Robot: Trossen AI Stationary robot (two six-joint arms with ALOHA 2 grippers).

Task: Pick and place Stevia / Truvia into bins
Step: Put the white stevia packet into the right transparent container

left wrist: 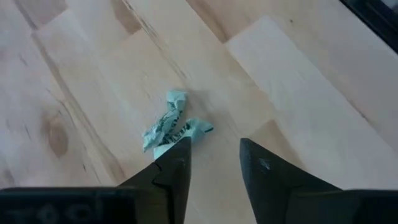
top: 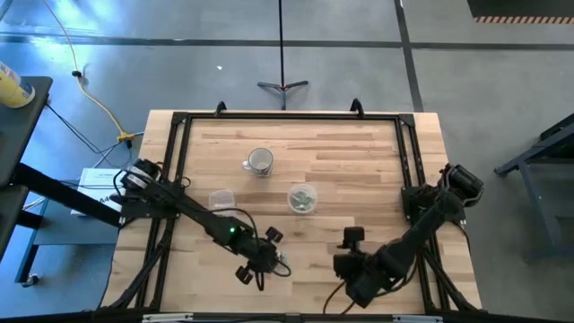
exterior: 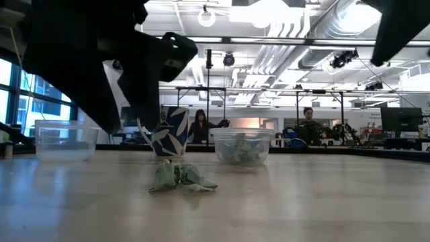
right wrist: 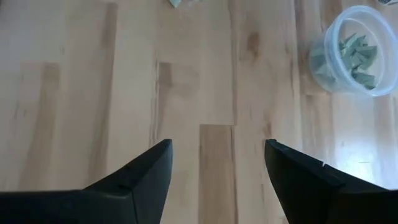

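Stevia sachets, pale green and white crumpled paper point(left wrist: 169, 126), lie loose on the pale wooden table point(top: 359, 170), just beside the left gripper point(left wrist: 213, 163). That claw, two dark pointed fingers, hangs a little above the wood with its fingers parted and nothing between them; one fingertip is almost at the edge of the small heap, while the gap between the fingers sits off to one side of it.

Farther from the heap, toward the middle of the table, stands a round shallow see-through plastic tub point(top: 302, 198) already holding several green sachets. To one side of that tub is a squarish see-through tub point(top: 221, 197), and behind it a patterned mug with a handle point(top: 259, 161).

The right gripper point(right wrist: 216, 167) waits partly open and empty over bare wood, well apart from the heap.

My worry: because the claw is not centred on the heap, closing here could pinch only a corner or shove the light paper aside. The sachets look bunched together, so several might lift at once and one drop before reaching the round tub.
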